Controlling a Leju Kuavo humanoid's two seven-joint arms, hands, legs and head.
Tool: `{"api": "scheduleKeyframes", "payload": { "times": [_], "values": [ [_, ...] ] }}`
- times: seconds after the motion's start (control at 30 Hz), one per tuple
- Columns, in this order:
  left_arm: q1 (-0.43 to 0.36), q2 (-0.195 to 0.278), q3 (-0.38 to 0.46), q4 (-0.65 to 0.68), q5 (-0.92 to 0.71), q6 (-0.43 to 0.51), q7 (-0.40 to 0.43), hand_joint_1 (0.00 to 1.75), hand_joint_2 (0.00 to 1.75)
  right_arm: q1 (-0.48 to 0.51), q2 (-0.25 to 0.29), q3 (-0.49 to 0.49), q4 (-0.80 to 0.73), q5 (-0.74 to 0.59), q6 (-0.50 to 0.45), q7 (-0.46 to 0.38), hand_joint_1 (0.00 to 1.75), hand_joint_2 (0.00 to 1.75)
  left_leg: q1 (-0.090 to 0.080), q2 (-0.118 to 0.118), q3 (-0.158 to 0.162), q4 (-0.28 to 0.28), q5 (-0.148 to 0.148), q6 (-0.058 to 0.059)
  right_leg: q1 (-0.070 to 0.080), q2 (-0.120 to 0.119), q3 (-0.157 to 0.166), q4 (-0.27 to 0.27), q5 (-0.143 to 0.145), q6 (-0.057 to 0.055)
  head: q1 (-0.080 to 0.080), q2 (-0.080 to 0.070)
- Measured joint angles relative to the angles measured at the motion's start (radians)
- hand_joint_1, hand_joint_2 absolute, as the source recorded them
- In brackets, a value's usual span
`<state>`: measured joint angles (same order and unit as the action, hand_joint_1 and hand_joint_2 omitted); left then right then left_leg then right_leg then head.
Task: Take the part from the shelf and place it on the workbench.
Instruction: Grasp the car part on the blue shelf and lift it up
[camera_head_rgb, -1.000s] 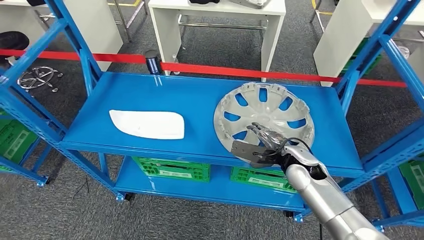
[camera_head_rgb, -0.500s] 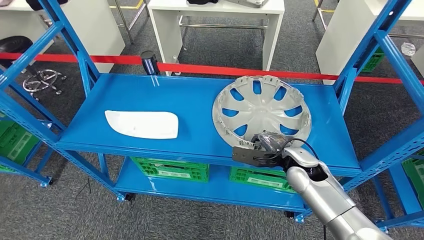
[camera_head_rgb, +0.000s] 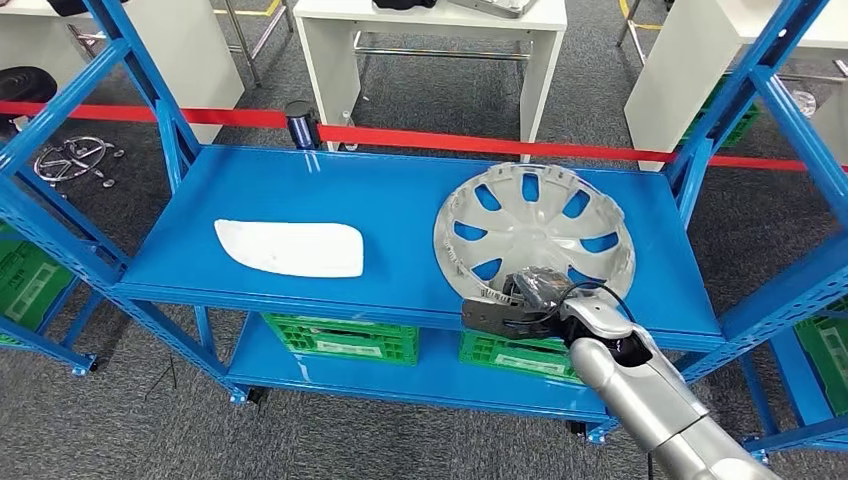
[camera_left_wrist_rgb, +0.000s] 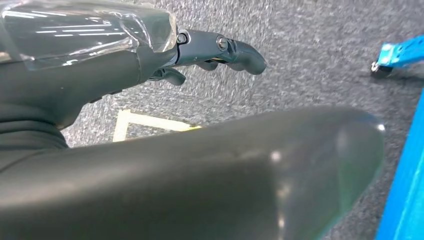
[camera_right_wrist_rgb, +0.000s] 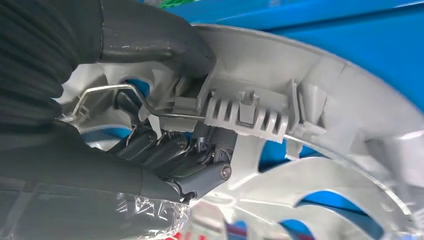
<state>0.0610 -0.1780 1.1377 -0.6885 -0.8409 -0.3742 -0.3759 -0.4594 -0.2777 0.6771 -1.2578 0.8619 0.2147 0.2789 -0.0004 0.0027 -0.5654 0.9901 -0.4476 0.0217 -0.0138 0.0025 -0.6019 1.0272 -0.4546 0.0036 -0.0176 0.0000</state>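
Gripping the near rim of the grey wheel cover (camera_head_rgb: 534, 232) with the right hand (camera_head_rgb: 520, 305), thumb on one side of the rim and dark fingers (camera_right_wrist_rgb: 165, 150) curled on the other. Lying on the blue shelf (camera_head_rgb: 330, 195), right-hand part, with its near edge just inside the front of the shelf. Looks like the start of the job: grabbed, but not lifted off yet as far as can be told. Left to do: lifting the cover away, carrying it over, putting it down on the counter.

Seen from the head: the whole shelf, a flat white part (camera_head_rgb: 290, 247) lying well apart to the left, green crates (camera_head_rgb: 345, 338) on the level below, a red tape (camera_head_rgb: 450, 142) behind. Seen from the right wrist, up close: the thumb pressed on the rim, a thin wire clip (camera_right_wrist_rgb: 125, 95) and ribbed plastic tabs right by the fingers. Seen from the left wrist: the left hand (camera_left_wrist_rgb: 200, 55) hanging over grey carpet, holding nothing, fingers bent loosely.
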Motion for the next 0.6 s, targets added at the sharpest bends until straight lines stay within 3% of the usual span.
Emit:
{"api": "scheduleKeyframes", "payload": {
  "times": [0.03,0.1,0.17,0.2,0.23,0.3,0.37,0.5,0.53,0.6],
  "values": [
    [0.003,-0.004,-0.004,-0.01,0.002,-0.005,-0.004,0.0,0.0,0.002,-0.001,-0.002,-0.002,0.0,0.0,0.0,1.7,1.75,0.003,0.001,0.005,-0.008,0.006,0.006,0.001,-0.001,-0.016,0.034,-0.018,-0.001,0.001,0.0],
    [0.01,-0.011,-0.013,-0.028,0.004,-0.016,-0.01,0.0,0.0,0.006,-0.003,-0.005,-0.003,0.0,0.001,-0.003,1.7,1.75,0.004,0.001,0.005,-0.014,0.012,0.012,0.002,-0.001,-0.075,0.158,-0.074,-0.009,0.004,0.0],
    [0.018,-0.017,-0.02,-0.045,0.004,-0.027,-0.014,0.0,0.0,0.011,-0.004,-0.007,-0.003,0.0,0.002,-0.006,1.69,1.75,0.003,0.0,0.003,-0.013,0.012,0.012,0.0,-0.001,-0.128,0.267,-0.11,-0.006,0.004,0.0],
    [0.021,-0.02,-0.023,-0.051,0.005,-0.031,-0.015,0.0,0.44,0.013,-0.005,-0.007,-0.003,0.0,0.003,-0.009,1.7,1.75,0.003,0.0,0.003,-0.013,0.011,0.011,-0.002,-0.001,-0.13,0.27,-0.105,0.002,0.004,0.0],
    [0.024,-0.023,-0.025,-0.057,0.005,-0.035,-0.016,0.0,0.87,0.014,-0.005,-0.008,-0.004,0.0,0.004,-0.011,1.71,1.75,0.003,-0.001,0.004,-0.012,0.01,0.01,-0.003,-0.002,-0.112,0.231,-0.085,0.012,0.004,0.0],
    [0.028,-0.028,-0.032,-0.068,0.005,-0.039,-0.018,0.0,1.75,0.014,-0.007,-0.01,-0.005,0.0,0.004,-0.015,1.73,1.75,0.002,-0.003,0.004,-0.005,0.005,0.002,-0.007,-0.003,-0.039,0.083,-0.027,0.026,0.005,0.0],
    [0.029,-0.031,-0.036,-0.079,0.007,-0.043,-0.021,0.0,1.75,0.014,-0.007,-0.01,-0.008,-0.001,0.005,-0.019,1.73,1.75,-0.002,-0.004,0.001,0.004,-0.002,-0.007,-0.007,-0.004,0.005,-0.008,0.004,0.018,0.004,0.0],
    [0.033,-0.037,-0.039,-0.098,0.012,-0.036,-0.023,0.0,1.75,0.012,-0.004,-0.01,-0.013,-0.004,0.005,-0.022,1.73,1.75,0.001,-0.004,-0.008,0.02,-0.016,-0.022,-0.008,-0.003,0.012,-0.019,0.008,-0.01,0.004,0.0],
    [0.034,-0.038,-0.04,-0.102,0.011,-0.031,-0.022,0.0,1.75,0.011,-0.004,-0.01,-0.014,-0.006,0.005,-0.022,1.73,1.75,0.003,-0.004,-0.02,0.048,-0.035,-0.027,-0.01,-0.003,0.013,-0.02,0.008,-0.015,0.002,0.0],
    [0.035,-0.04,-0.042,-0.108,0.01,-0.024,-0.019,0.0,1.75,0.01,-0.003,-0.01,-0.015,-0.007,0.005,-0.022,1.73,1.75,0.007,-0.004,-0.074,0.165,-0.097,-0.037,-0.011,-0.004,0.013,-0.02,0.009,-0.022,0.0,0.0]
  ]
}}
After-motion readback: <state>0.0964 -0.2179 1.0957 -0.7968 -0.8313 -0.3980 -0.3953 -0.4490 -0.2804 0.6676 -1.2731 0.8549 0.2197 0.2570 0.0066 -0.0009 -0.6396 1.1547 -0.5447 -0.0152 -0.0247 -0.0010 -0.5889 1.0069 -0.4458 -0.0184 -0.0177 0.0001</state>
